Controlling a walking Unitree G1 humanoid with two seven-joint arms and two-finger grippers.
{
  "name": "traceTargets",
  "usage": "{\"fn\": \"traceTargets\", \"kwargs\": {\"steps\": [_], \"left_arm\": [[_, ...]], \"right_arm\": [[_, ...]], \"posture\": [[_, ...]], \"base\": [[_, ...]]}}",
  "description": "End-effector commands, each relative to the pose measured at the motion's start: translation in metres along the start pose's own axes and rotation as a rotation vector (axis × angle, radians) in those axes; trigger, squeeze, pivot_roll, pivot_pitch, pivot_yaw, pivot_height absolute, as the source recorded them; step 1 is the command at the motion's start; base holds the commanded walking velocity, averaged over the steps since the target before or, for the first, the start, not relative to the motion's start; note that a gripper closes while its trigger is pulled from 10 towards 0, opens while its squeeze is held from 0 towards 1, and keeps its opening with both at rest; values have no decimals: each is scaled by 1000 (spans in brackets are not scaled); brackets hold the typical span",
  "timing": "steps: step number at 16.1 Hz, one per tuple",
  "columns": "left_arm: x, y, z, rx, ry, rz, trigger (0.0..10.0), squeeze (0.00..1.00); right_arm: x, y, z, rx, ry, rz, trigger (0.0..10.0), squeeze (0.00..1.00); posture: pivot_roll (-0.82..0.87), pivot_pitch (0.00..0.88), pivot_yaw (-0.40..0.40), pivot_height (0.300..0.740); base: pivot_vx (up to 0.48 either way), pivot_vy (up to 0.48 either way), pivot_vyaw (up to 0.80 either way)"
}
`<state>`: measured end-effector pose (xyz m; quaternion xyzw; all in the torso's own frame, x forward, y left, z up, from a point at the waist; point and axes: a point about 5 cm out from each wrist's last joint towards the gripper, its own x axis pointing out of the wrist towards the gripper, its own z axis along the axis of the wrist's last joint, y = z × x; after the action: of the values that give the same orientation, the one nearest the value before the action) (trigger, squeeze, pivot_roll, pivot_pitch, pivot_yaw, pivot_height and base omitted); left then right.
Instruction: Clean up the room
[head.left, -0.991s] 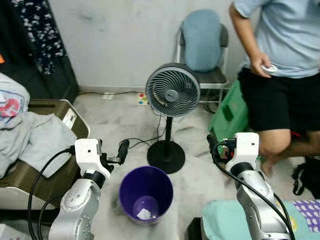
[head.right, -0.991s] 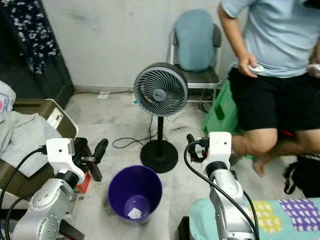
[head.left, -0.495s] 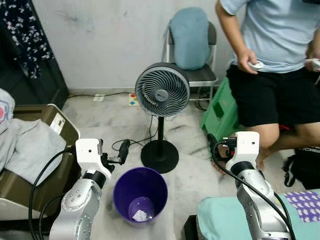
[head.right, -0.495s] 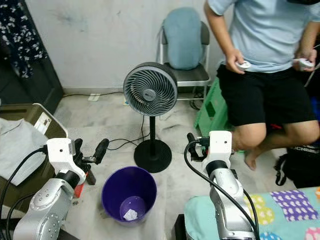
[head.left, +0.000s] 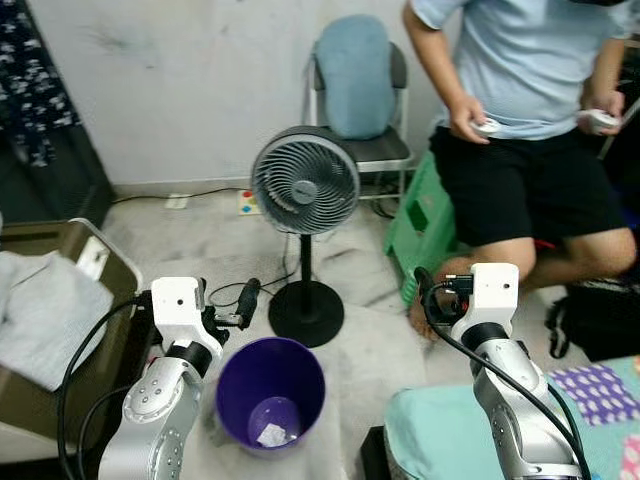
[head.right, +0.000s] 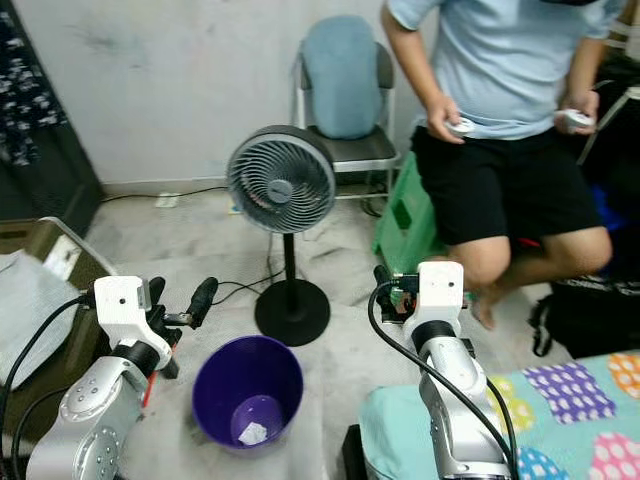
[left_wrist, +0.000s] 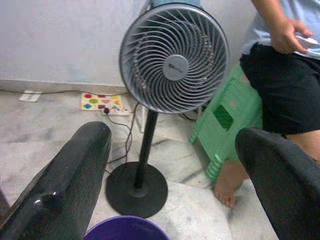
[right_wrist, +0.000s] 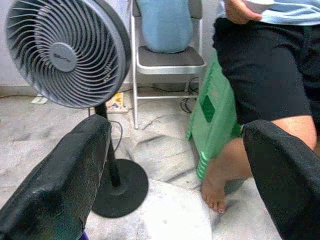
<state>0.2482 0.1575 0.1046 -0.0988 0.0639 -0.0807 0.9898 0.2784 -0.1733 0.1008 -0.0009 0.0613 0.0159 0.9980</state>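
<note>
A: Where is the purple bin (head.left: 270, 393) from the hands?

B: Just below and a little inward of the left hand (head.left: 244, 303), whose fingers are spread with nothing between them. A scrap of paper (head.left: 270, 435) already lies at the bottom.

A: And the right hand (head.left: 424, 287)?

B: Also spread and empty, well off to the bin's far side, nearer the seated person's foot (head.left: 420, 318). I'd judge the left arm the closer one for anything bound for the bin.
</note>
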Motion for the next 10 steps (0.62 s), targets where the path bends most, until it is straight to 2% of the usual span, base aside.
{"fn": "traceTargets", "kwargs": {"steps": [1,10], "left_arm": [[2,-1,-1,9,9,-15,10000,0],[4,-3,1,16,1,-28,10000,0]], "right_arm": [[1,-2,0,-3,0,0,10000,0],[3,-1,0,-9,-5,6,10000,0]], "posture": [[-117,0,2,740],[-116,0,2,740]], "base": [[0,0,-800],[0,0,-800]]}}
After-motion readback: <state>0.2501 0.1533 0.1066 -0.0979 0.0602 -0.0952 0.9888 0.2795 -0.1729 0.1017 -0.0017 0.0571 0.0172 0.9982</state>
